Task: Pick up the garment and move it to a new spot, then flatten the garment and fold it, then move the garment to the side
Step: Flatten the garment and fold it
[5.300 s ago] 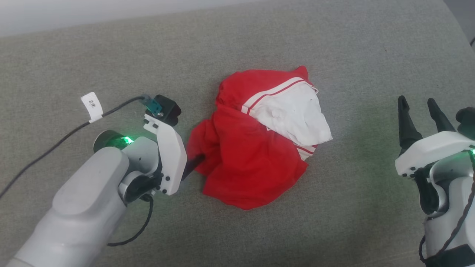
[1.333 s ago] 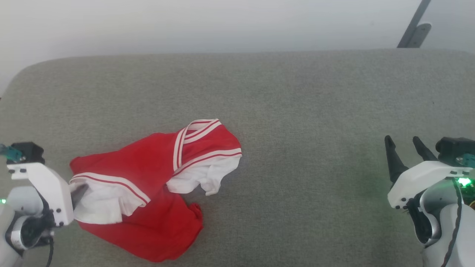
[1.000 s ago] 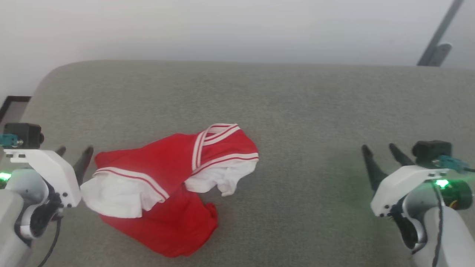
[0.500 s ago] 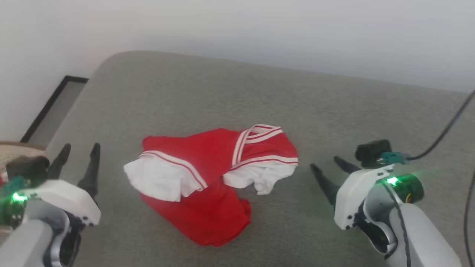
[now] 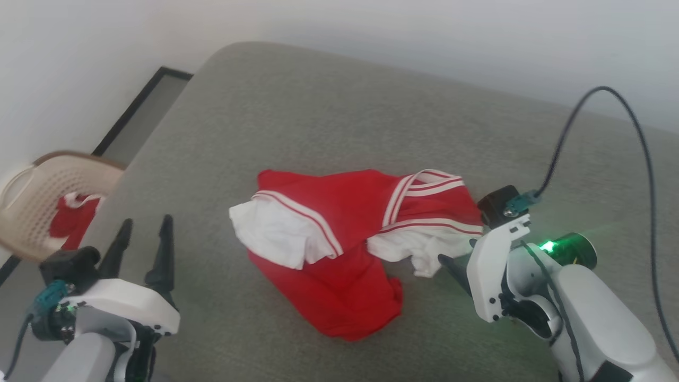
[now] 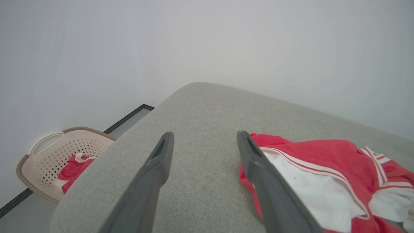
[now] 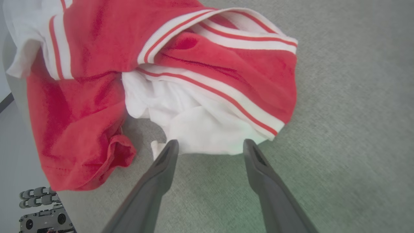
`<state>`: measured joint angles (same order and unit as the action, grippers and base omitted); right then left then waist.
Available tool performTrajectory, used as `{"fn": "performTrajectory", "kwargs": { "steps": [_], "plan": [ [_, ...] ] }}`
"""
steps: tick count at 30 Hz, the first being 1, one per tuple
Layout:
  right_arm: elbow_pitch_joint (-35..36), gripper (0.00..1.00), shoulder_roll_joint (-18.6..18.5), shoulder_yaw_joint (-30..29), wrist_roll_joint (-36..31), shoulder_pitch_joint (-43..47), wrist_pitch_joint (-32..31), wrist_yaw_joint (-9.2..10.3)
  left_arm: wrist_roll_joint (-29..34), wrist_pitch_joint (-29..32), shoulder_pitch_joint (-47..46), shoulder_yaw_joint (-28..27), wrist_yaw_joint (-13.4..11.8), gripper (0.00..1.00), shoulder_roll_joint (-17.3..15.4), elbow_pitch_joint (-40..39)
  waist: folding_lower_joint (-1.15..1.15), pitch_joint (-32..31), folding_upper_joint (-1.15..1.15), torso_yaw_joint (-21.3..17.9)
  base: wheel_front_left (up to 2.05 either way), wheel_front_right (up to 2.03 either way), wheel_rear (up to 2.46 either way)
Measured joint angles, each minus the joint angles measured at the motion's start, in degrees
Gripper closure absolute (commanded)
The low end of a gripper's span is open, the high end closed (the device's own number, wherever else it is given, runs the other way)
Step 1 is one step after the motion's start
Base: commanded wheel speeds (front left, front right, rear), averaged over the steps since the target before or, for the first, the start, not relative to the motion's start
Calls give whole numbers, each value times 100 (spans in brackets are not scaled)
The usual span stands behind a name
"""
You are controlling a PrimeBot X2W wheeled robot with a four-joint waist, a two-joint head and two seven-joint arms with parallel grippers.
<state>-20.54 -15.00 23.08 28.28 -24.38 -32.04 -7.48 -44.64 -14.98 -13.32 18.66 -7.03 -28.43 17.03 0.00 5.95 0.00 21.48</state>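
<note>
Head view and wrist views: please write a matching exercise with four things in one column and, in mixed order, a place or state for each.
Column 1
1. bright red soft T-shirt with white sleeves
2. beige perforated plastic basket
3. left gripper
4. right gripper

Column 2
A. open, fingertips at the shirt's edge
B. crumpled on the grey fabric cushion
C. open, apart from the shirt
D. beside the cushion, holding red cloth

Pairs: 1-B, 2-D, 3-C, 4-A

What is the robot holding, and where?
Nothing. The left gripper and right gripper are open, the right one close to the white sleeve of the garment.
</note>
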Motion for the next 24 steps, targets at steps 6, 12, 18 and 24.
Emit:
{"fn": "performTrajectory", "kwargs": {
  "steps": [6,12,18,24],
  "plan": [
    [-694,0,53,232,-154,-402,-181,0,353,0,55,-337,292,0,432,73,0,167,0,309,0,0,0],
    [-1282,100,74,557,-131,-688,-86,0,686,0,67,-611,513,0,727,225,0,238,0,486,0,0,0],
    [-1214,100,-115,490,224,-727,125,-1,892,0,324,-1106,701,0,918,277,0,125,0,364,0,0,0],
    [-388,100,-759,94,586,-536,-202,-1,1016,-1,618,-1495,764,0,993,155,0,14,0,37,0,0,0]
  ]
}}
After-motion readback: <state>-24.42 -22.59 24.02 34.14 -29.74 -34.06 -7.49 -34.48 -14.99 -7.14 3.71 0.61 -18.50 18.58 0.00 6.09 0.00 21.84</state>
